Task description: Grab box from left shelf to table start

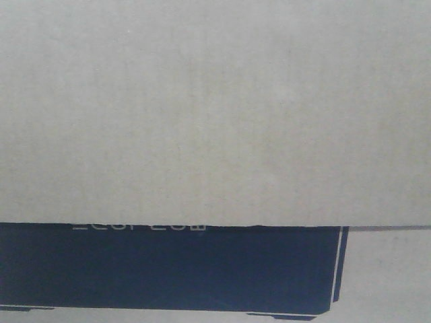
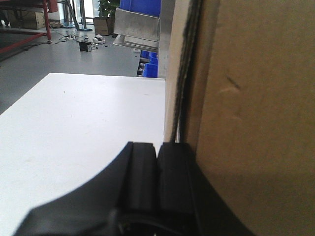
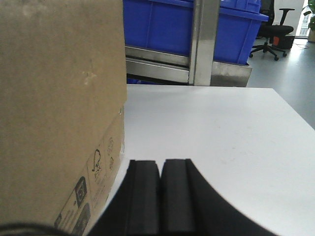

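Observation:
The box (image 1: 215,108), brown corrugated cardboard, fills the front view; its black printed rectangle (image 1: 168,266) with pale lettering runs along the bottom. My left gripper (image 2: 157,147) is shut with nothing between its fingers, and its right side lies against the box (image 2: 256,123). My right gripper (image 3: 161,164) is also shut and empty, close beside the opposite face of the box (image 3: 59,98). The box stands over the white table (image 2: 74,128). The left shelf shows behind as a brushed-steel rail (image 3: 157,64) carrying blue bins (image 3: 162,22).
White table top (image 3: 221,128) stretches ahead of both grippers to the shelf's steel upright (image 3: 204,39). Beyond are a grey floor with small clutter (image 2: 88,44), a red frame (image 2: 47,19), a potted plant (image 2: 106,10) and a black office chair (image 3: 273,29).

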